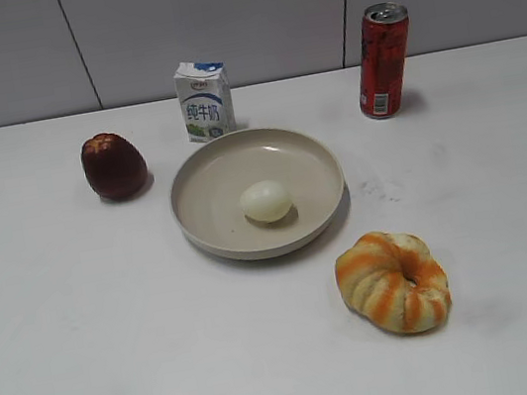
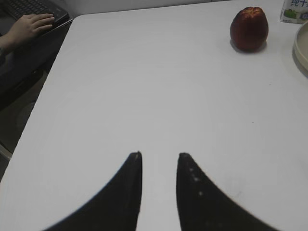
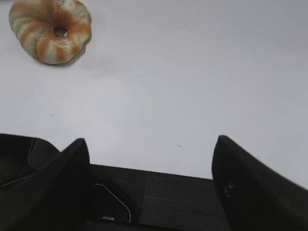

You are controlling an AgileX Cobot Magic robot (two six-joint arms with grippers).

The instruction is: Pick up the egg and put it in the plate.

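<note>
The off-white egg (image 1: 265,201) lies inside the beige plate (image 1: 201,179) at the middle of the white table in the exterior view. A sliver of the plate's rim (image 2: 302,50) shows at the right edge of the left wrist view. Neither gripper appears in the exterior view. My left gripper (image 2: 159,155) hangs over bare table with a narrow gap between its fingers and holds nothing. My right gripper (image 3: 151,142) is wide open and empty above the table's near edge, far from the egg.
A dark red apple (image 1: 113,166) sits left of the plate, also in the left wrist view (image 2: 249,28). A milk carton (image 1: 204,100) and a red can (image 1: 382,60) stand behind. An orange-striped bread ring (image 1: 393,281) lies front right, also in the right wrist view (image 3: 50,30). A person's hand (image 2: 30,25) rests on a keyboard beyond the table's left edge.
</note>
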